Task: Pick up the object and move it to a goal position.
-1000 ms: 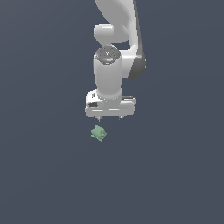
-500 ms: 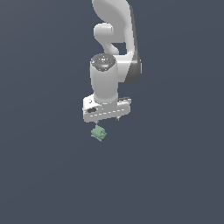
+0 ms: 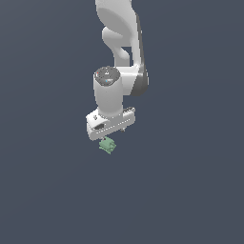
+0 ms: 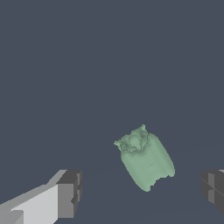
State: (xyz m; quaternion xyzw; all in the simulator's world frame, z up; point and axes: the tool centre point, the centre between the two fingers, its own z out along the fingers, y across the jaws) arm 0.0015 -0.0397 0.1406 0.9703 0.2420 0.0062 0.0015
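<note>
From the exterior view, the white arm reaches down from above with its gripper (image 3: 110, 133) pointing at the plain dark floor. The object (image 3: 107, 145), a small pale green lumpy block, lies on that floor near the white hand, just past its lower edge. The fingers are mostly hidden behind the hand's body here, so from this angle I can't tell how wide they stand or whether they touch the block. No goal marker shows anywhere in this picture.

The wrist view settles more. The object (image 4: 145, 161) sits ahead of the line between the two dark fingertips (image 4: 70, 193), nearer the one at the far side of the frame than the one on the white finger. There is open floor on both sides of it, so the jaws are spread wide and gripping nothing. The block lies tilted, its rough lumpy end turned away and its smoother ribbed body towards the camera.

As I judge it, the approach is still under way: the hand is not yet lined up over the block, with the fingers still short of it. Everything that counts remains. The fingers likely need to shift and turn into line, come down a little further, then close, lift, and carry the block to the goal, wherever that lies outside these pictures.
</note>
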